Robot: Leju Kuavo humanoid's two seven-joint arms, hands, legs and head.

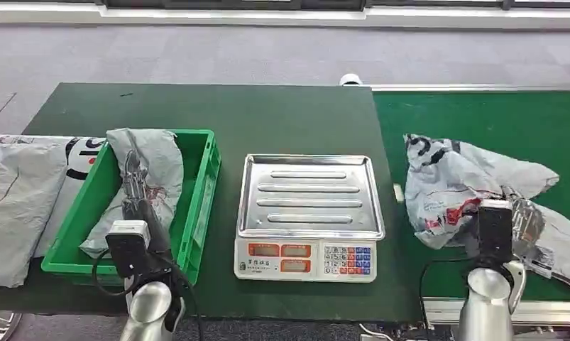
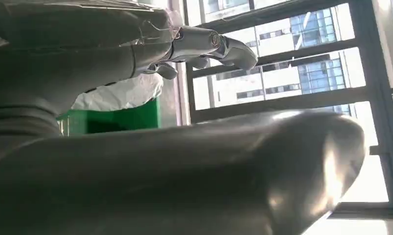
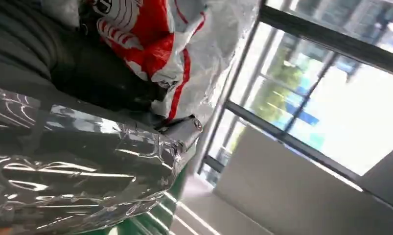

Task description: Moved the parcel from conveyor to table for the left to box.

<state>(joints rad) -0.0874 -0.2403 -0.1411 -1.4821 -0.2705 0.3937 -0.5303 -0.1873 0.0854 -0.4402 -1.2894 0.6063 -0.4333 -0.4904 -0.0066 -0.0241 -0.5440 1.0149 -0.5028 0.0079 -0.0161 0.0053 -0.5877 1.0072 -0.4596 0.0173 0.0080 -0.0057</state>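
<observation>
Head view: the right hand [image 1: 512,213] is on the parcel [image 1: 452,181], which is still at the conveyor [image 1: 480,114], and the move to the table [image 1: 267,117] looks under way. The left hand [image 1: 134,188] hovers above the box [image 1: 205,167] and the bag [image 1: 157,163] in it.

Left wrist view: its fingers [image 2: 204,44] are spread, holding nothing.

Right wrist view: the parcel [image 3: 179,44] presses against the right hand's fingers [image 3: 111,88]; I cannot tell whether they grip it.

- The scale [image 1: 307,259] near the front edge of the surface carried three orange display windows and a keypad of blue, red and white keys; no figure or key mark could be read.
- The parcel [image 1: 456,186] on the conveyor [image 1: 480,114] bore black and red printing, too crumpled to read.
- The bags [image 1: 26,192] at the surface's left edge showed black lettering, illegible.
</observation>
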